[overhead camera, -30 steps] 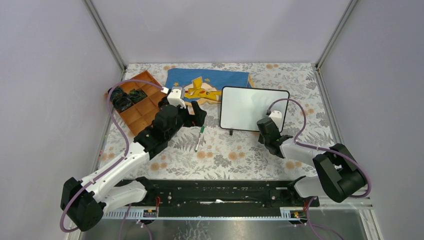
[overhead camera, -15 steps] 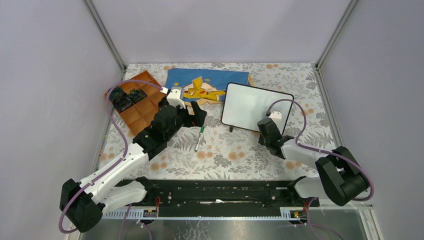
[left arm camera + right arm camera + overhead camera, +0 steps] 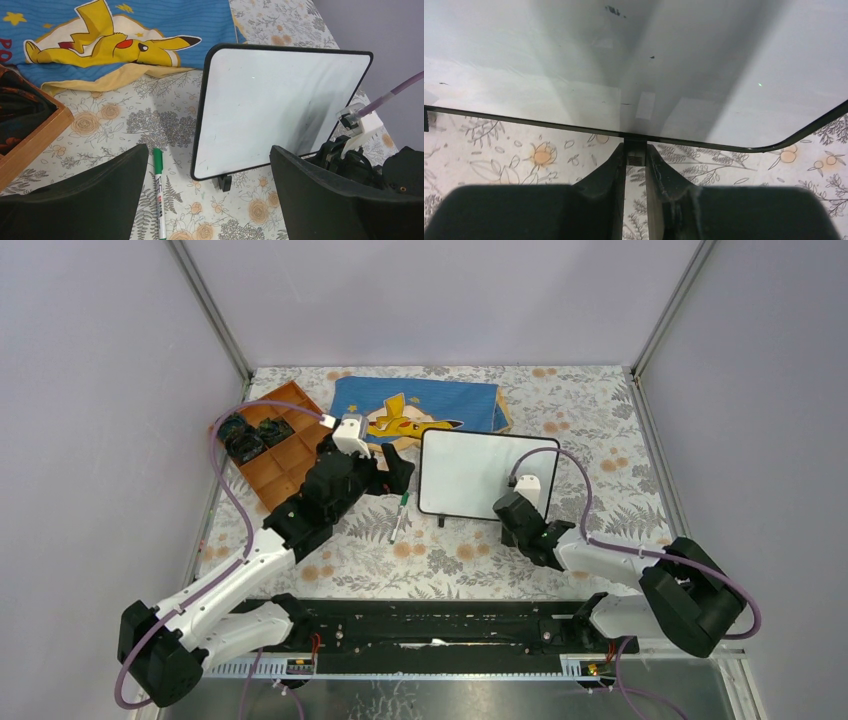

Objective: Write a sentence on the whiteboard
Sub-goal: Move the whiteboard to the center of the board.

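Note:
The whiteboard (image 3: pixel 470 472) stands tilted on the floral table, white with a thin black frame; its face (image 3: pixel 280 105) is blank apart from faint smudges, and no sentence shows on it. My right gripper (image 3: pixel 507 510) is at its near edge, shut on the board's small black foot (image 3: pixel 635 156) under the frame (image 3: pixel 549 121). A green-capped marker (image 3: pixel 399 517) lies on the table left of the board. My left gripper (image 3: pixel 390 475) hovers over the marker (image 3: pixel 159 192), open wide with nothing between its fingers (image 3: pixel 100 195).
An orange wooden tray (image 3: pixel 275 445) holding dark objects sits at the left. A blue Pikachu cloth (image 3: pixel 420 405) lies behind the board. Grey walls close in the table on the left, right and back.
The whiteboard has slid left toward the marker and left gripper, carried by the right gripper on its foot. The left arm has stayed put.

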